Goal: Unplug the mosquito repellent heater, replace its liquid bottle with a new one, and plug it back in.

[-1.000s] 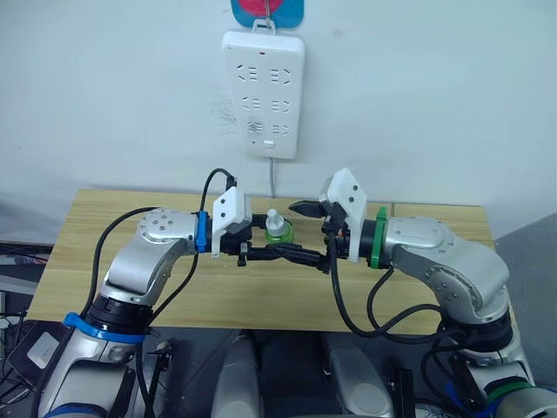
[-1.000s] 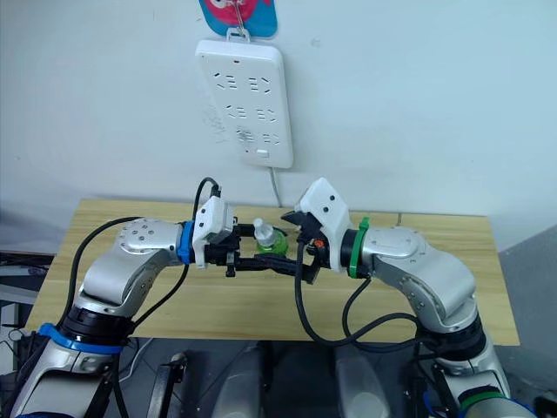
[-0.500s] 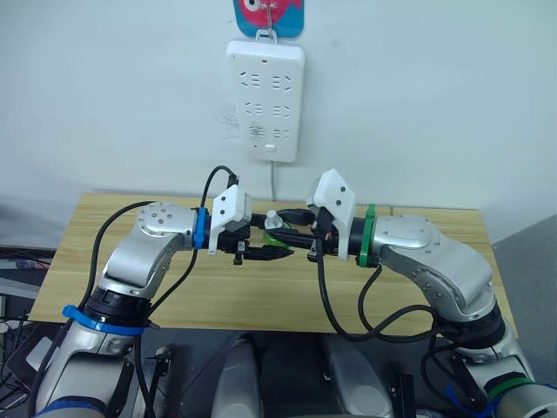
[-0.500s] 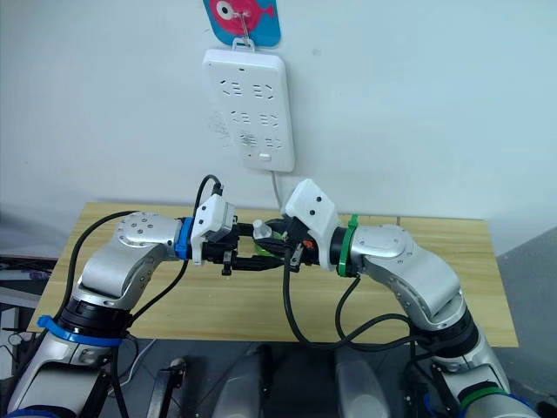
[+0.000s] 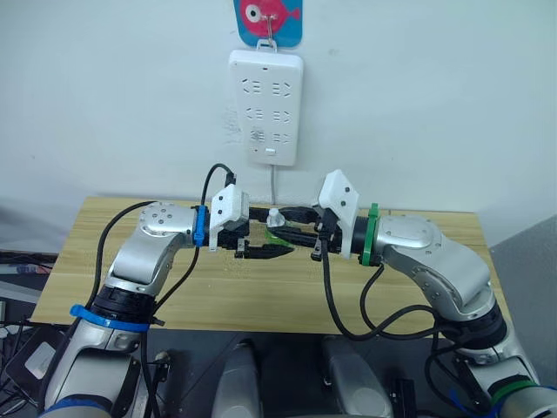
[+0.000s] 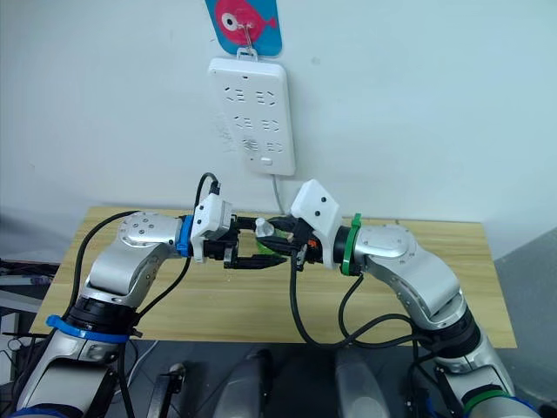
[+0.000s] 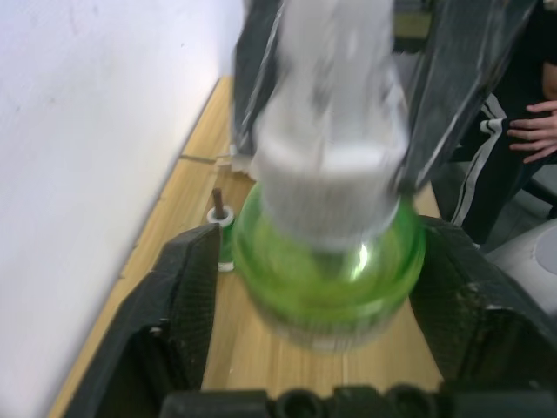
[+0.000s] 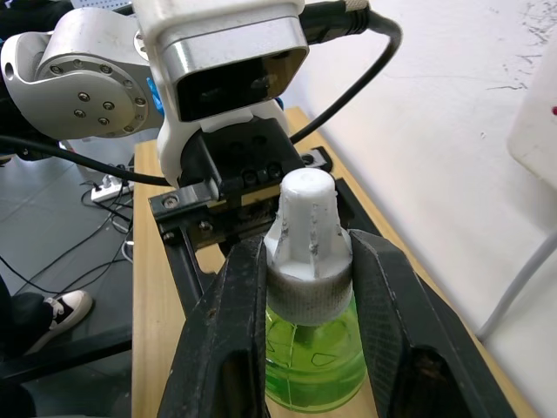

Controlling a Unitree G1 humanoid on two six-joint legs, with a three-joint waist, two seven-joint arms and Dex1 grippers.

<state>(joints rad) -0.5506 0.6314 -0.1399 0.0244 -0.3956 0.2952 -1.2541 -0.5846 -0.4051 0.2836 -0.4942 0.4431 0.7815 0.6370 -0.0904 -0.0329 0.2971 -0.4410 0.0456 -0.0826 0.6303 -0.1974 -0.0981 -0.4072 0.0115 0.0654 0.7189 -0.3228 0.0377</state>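
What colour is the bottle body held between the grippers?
Translucent green bottle body, under a white cap; clearest in the right wrist view.

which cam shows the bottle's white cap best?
Right wrist view: the white cap is sharp, with the right gripper fingers clamped on it. Left wrist view shows it smeared above the green bottle. In the eye views it is tiny.

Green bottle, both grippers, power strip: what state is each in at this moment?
Green bottle: upright, white cap on, held between both grippers.
Left gripper: fingers around the bottle's green body.
Right gripper: shut on the white cap.
Power strip: hanging on the wall, nothing plugged in.
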